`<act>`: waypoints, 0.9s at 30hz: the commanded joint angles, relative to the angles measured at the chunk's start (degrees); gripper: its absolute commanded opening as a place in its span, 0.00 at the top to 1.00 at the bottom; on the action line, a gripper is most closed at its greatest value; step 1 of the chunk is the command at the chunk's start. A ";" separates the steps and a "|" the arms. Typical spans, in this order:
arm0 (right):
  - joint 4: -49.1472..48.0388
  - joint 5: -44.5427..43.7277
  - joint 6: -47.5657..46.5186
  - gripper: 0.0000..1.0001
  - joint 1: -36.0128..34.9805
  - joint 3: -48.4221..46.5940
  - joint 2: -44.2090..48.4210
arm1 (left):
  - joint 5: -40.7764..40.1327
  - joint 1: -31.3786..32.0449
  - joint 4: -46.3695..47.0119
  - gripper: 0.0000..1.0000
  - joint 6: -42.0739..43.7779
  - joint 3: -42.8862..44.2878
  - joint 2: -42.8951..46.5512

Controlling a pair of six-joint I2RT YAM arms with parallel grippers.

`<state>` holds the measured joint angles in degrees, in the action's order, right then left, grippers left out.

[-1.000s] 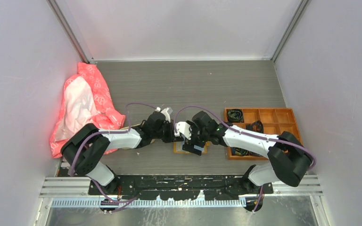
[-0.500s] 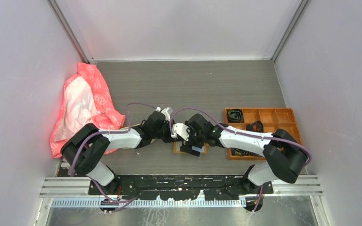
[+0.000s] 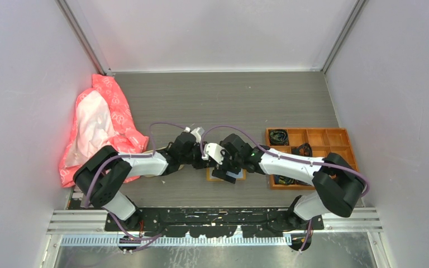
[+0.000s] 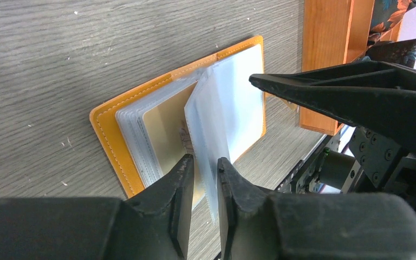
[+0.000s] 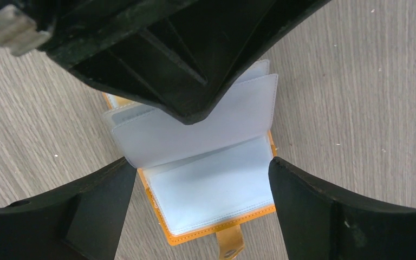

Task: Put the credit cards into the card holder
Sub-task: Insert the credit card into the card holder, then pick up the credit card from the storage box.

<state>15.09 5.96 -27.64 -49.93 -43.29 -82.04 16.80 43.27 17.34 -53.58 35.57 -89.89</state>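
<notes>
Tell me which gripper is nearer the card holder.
Left. The left gripper has its slightly open fingers around a clear sleeve of the open card holder; the right gripper hangs open above it, jaws spread wide.

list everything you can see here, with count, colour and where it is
card holder: one, mustard-orange, lying open on the table near the centre, under both grippers
clear sleeves: several, transparent, inside the holder, one standing up
card: one seen, pale gold, in a sleeve of the holder
compartment box: one, orange, to the right of the holder
coils: a few, black, in the box's compartments
crumpled bag: one, pink and white, by the left wall
table: one, grey wood-grain
left gripper: one, black, slightly open around the upright sleeve
right gripper: one, black, open above the holder
</notes>
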 commanded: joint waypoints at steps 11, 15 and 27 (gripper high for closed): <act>1.12 -0.71 2.23 0.10 2.62 -3.85 1.28 | -1.44 -1.94 -0.39 0.65 1.32 -1.96 6.61; 2.15 0.24 3.06 0.13 4.24 -4.23 1.74 | -2.06 -1.98 -1.08 0.69 1.94 -2.18 8.71; 4.55 4.74 6.99 0.20 10.72 -5.66 2.39 | 2.32 -0.80 2.16 0.79 1.29 2.00 6.04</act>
<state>19.40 7.81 -23.11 -41.04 -46.17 -82.02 16.82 41.60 15.77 -52.31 33.65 -82.39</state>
